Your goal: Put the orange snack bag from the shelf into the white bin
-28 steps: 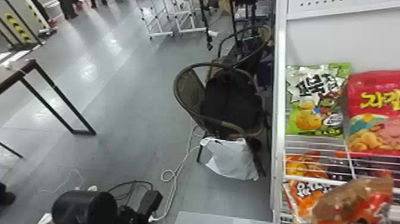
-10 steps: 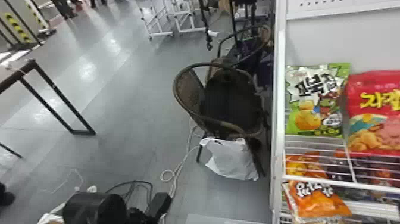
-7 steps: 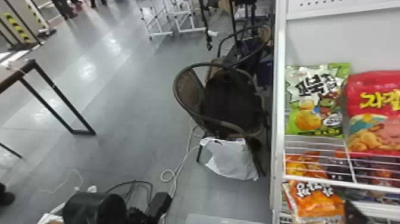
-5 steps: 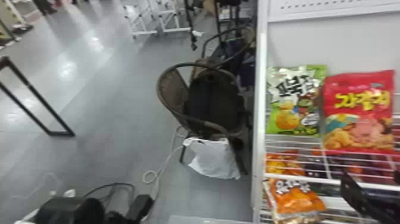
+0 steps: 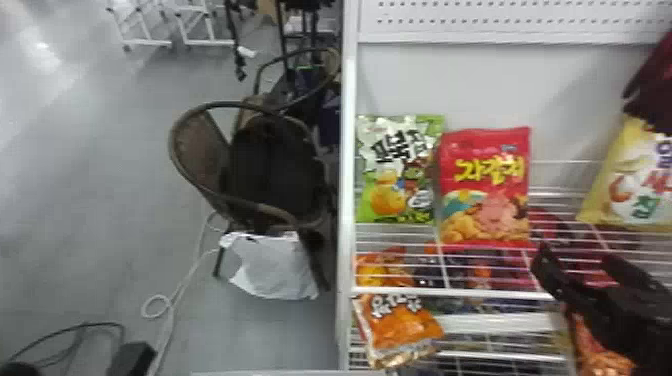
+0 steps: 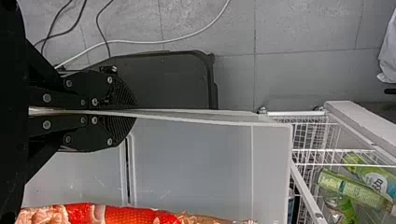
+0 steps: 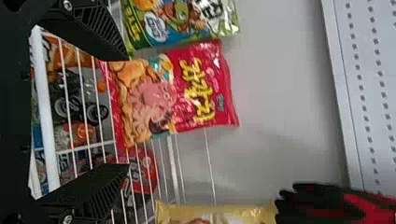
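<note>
In the head view, my left gripper (image 5: 134, 357) is low at the bottom left, and my right gripper (image 5: 575, 265) stands open before the shelf at the right. The orange snack bag (image 5: 400, 327) sits tilted on the lower shelf's left front. In the left wrist view, my left gripper (image 6: 100, 112) is shut on the wall of the white bin (image 6: 201, 163); a red-orange bag (image 6: 135, 215) lies inside. From the right wrist, the open right gripper (image 7: 127, 112) has the red snack bag (image 7: 163, 93) beyond its gap, and an orange bag (image 7: 70, 55) shows behind wires.
Upper shelf: a green bag (image 5: 397, 170) stands beside the red bag (image 5: 485, 187). At the right, a glove hangs above a yellow bag (image 5: 630, 185). The wire shelf edge (image 5: 450, 291) crosses below. A chair (image 5: 200, 145) stands left of the rack.
The head view has turned right. My right gripper has come in over the shelf front from the right. The brownish-orange bag seen low at the right 2.8 s ago has left that spot.
</note>
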Tool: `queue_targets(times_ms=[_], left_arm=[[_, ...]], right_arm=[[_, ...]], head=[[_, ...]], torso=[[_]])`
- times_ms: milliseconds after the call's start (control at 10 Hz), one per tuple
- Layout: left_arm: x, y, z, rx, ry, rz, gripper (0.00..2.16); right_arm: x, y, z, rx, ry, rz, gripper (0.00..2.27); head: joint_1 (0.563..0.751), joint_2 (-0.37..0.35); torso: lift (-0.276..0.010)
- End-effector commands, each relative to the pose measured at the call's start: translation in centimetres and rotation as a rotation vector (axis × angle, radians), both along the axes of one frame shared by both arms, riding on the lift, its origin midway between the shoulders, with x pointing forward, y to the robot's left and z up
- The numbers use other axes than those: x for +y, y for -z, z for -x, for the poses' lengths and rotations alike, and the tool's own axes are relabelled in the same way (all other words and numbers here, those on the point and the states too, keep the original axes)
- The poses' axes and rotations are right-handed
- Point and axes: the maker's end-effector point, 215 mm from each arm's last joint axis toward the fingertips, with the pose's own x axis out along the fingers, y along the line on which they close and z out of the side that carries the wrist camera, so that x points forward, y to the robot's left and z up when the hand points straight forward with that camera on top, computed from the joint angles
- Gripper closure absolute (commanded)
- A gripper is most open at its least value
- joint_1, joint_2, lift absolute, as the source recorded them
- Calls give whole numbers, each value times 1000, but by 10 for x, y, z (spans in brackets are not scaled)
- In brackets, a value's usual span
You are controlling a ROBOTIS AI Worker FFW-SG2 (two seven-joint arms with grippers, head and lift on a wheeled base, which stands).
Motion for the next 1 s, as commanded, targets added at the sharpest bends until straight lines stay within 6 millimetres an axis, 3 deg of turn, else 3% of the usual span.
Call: queue_targets(times_ms=[0, 300, 600, 900], left_arm=[[1, 0, 3, 6, 0, 0, 2135], [2, 0, 4, 6, -5, -1, 2135], [3, -1, 2, 1, -11, 1, 2135], [4, -2, 3, 1, -16, 2, 2135]], right_arm=[[-32, 3, -1, -58, 72, -8, 70], [-69, 10, 10, -148, 156, -12, 76], [-80, 23, 26, -171, 171, -7, 76], [-88, 23, 37, -212, 192, 3, 80]], head=[[695, -34], [695, -125], [695, -181], [695, -199]], torso=[[1], [1], [1], [1]])
